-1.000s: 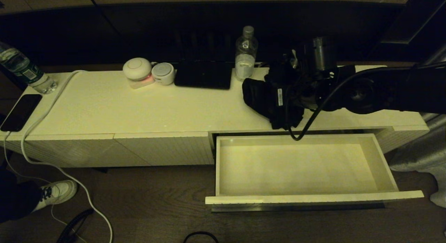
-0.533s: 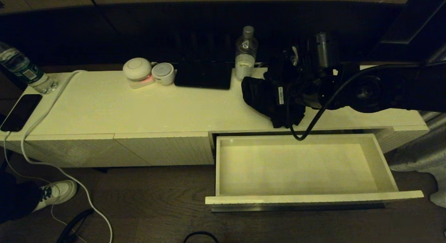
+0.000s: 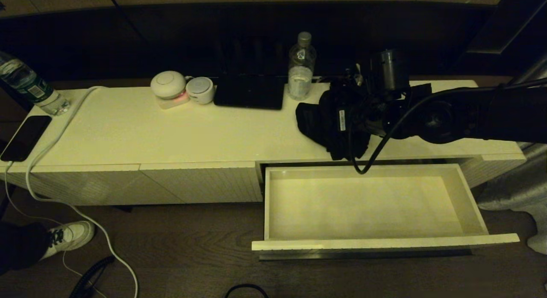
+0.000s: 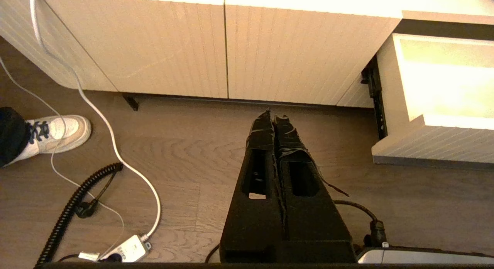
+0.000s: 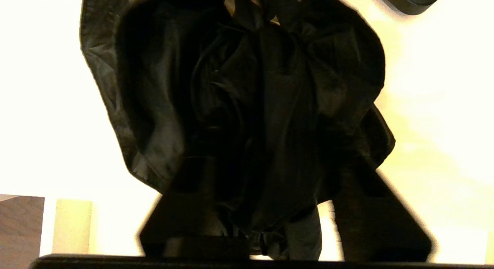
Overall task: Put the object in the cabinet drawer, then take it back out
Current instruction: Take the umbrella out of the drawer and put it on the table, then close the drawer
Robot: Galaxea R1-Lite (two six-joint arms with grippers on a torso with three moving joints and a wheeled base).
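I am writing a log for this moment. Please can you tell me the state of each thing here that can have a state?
Cabinet drawer: pulled open, nothing inside.
Black fabric bundle: crumpled on the cabinet top, behind the drawer.
Right end effector: fingers spread on either side of the bundle.
Left end effector: fingers together, holding nothing, well above the floor.
Water bottle: upright, capped.
Second bottle: upright, at the cabinet's far left.
Phone: lying flat, screen dark.

Dim, yellow-tinted head view; wrist views glare bright on the cabinet top (image 5: 424, 87).
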